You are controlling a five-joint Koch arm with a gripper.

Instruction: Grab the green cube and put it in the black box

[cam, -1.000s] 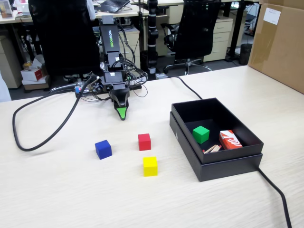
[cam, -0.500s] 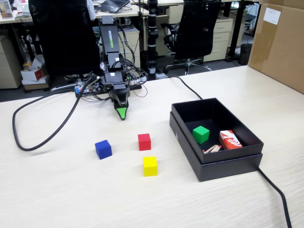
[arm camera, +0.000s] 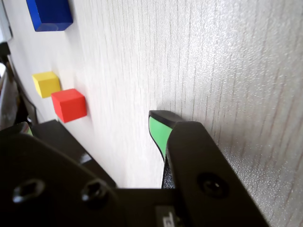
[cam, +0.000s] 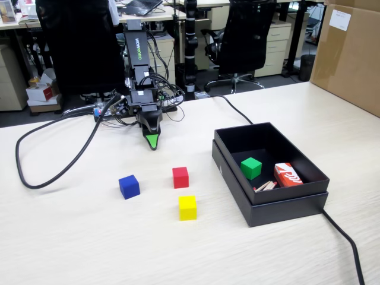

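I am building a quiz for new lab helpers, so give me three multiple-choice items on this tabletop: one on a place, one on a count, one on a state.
1. Where is the green cube?
A. On the table beside the blue cube
B. Inside the black box
C. Held in the pincer

2. How many coloured cubes lie on the table outside the box?
A. Three
B. One
C. Four

3. What is the pincer holding?
A. The red cube
B. The small carton
C. Nothing

Answers: 1 B, the fixed view shows it on the box floor near the red-and-white carton. 2 A, the blue cube, red cube and yellow cube. 3 C, its green tip hangs bare over the table, apart from every cube.
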